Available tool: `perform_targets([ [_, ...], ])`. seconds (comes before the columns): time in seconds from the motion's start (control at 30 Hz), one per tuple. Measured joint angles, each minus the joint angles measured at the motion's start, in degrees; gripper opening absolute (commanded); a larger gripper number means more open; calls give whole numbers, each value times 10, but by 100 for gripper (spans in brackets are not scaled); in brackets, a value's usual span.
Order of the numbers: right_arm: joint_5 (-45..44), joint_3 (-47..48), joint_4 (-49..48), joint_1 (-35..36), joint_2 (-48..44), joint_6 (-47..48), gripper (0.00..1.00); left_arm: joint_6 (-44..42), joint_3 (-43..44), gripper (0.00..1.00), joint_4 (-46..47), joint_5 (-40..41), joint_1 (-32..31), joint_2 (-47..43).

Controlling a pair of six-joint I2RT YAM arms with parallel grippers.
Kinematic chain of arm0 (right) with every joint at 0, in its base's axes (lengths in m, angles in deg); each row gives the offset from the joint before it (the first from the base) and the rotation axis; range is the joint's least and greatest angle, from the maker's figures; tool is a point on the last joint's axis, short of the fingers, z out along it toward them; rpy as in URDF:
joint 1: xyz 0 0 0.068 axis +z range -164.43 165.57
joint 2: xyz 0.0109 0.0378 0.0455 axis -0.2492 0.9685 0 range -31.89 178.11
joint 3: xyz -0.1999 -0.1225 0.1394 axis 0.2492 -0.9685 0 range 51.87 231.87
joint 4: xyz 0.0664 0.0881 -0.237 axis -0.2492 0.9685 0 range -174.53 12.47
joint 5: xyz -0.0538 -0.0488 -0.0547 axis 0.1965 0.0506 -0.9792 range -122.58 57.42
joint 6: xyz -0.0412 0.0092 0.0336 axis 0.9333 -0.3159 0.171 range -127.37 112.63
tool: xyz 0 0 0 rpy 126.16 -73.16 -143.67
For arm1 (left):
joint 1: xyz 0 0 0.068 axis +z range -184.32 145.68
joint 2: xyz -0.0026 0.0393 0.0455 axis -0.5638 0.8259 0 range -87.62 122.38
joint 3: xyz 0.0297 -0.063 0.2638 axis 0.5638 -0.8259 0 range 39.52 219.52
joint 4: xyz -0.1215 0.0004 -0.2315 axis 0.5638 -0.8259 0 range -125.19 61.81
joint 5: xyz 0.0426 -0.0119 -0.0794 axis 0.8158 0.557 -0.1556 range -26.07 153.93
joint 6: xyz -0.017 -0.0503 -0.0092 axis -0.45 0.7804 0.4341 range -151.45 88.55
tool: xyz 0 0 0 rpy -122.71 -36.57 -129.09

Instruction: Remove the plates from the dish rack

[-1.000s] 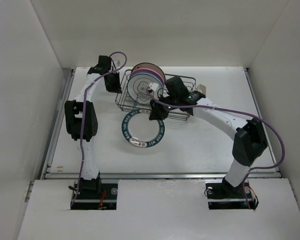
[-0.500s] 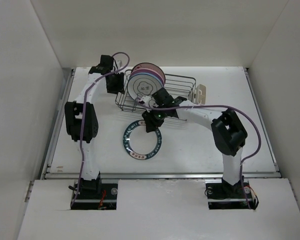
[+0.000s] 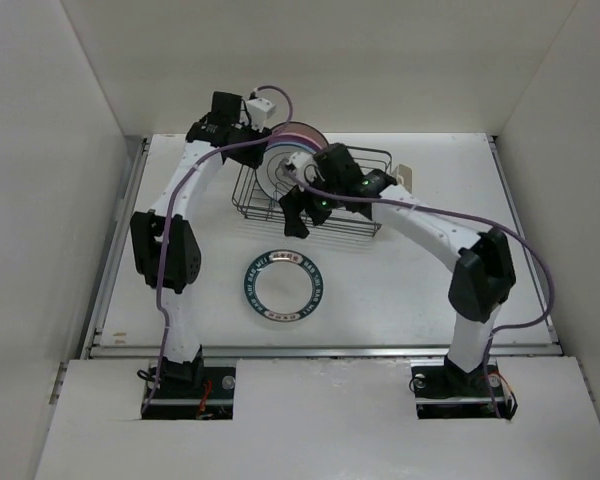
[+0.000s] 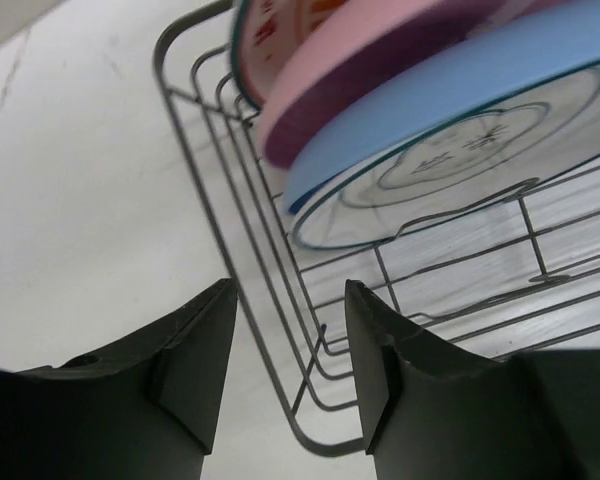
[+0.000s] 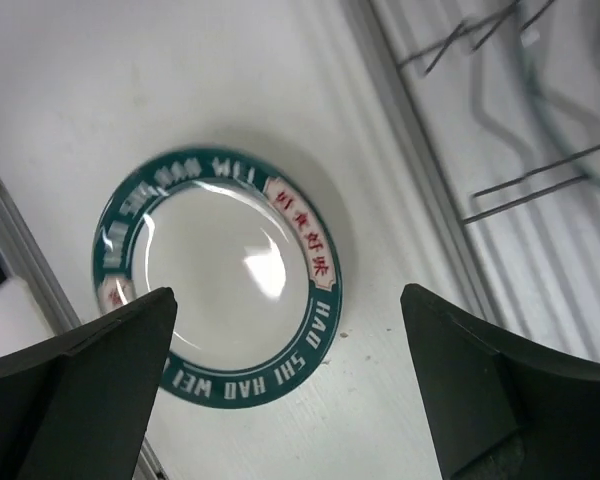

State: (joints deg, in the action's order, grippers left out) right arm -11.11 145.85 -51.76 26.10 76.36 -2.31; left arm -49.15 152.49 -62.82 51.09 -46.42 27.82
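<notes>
Left pincer (image 4: 288, 296): fingers apart, nothing between them but the end wires of the dish rack (image 4: 250, 220), which cross just beyond the tips.

Standing plates (image 3: 290, 158): on edge in the rack, ahead of this pincer and off to its right. Rims run slantwise across its view, so the opening does not line up with any one rim. I judge a turn of the wrist is needed before closing.

Right pincer (image 5: 287, 295): also apart and holding nothing. The teal-rimmed plate (image 5: 220, 275) lies flat on the table (image 5: 110, 90) directly below it, on the near side of the rack. One plate out, the rest to go.

Left is nearer the stack; right hangs at the rack's near rail.

Views: the left wrist separates the blue plate (image 4: 460, 90) from the pink plate (image 4: 360, 70) and shows the gaps. Overhead shows their rims one behind another and alone shows both arms.
</notes>
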Motion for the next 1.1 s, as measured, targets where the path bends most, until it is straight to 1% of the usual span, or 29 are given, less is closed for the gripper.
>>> perform_targets([
  [0.07,-16,20,1,-10,-31,-17,100,-24,0,46,13,0,-13,2],
  [0.17,-64,39,1,-40,-76,-52,100,-46,10,44,27,-7,-28,11],
  [0.23,-109,45,2,-71,-103,-88,100,-54,20,43,37,-13,-31,19],
  [0.27,-148,45,3,-97,-117,-114,100,-57,24,43,41,-16,-31,24],
  [0.3,-163,44,5,-107,-122,-123,100,-59,26,41,45,-18,-30,28],
  [0.37,-225,32,3,-148,-137,-165,100,-60,33,37,52,-18,-30,38],
  [0.4,-252,20,3,-166,-144,-183,100,-61,37,33,55,-17,-30,45],
  [0.47,-292,-12,0,-202,-156,-213,100,-63,43,29,56,-17,-30,58],
  [0.53,-318,-41,3,-229,-160,-235,100,-63,44,23,55,-18,-29,68],
  [0.6,-332,-58,3,-246,-152,-248,100,-67,45,22,54,-19,-29,75],
  [0.67,-335,-60,2,-253,-137,-253,100,-67,45,20,51,-22,-28,76],
  [0.7,-332,-60,0,-255,-129,-253,100,-68,45,16,50,-23,-29,76],
  [0.77,-321,-60,-5,-255,-108,-253,97,-71,46,13,49,-24,-29,76],
  [0.8,-316,-60,-9,-254,-96,-253,93,-70,46,10,48,-26,-28,76],
  [0.83,-310,-60,-11,-254,-81,-253,91,-71,47,5,46,-27,-28,76],
  [0.9,-304,-60,-12,-253,-52,-252,86,-71,48,0,44,-28,-28,77],
  [1.0,-293,-56,-18,-250,-17,-252,76,-68,49,0,42,-30,-28,78],
  [1.03,-294,-53,-18,-247,-9,-250,68,-67,49,0,40,-30,-28,78],
  [1.07,-294,-50,-16,-246,-2,-247,64,-67,50,3,37,-30,-28,78],
  [1.1,-296,-45,-15,-246,3,-242,61,-66,53,11,33,-29,-28,80],
])
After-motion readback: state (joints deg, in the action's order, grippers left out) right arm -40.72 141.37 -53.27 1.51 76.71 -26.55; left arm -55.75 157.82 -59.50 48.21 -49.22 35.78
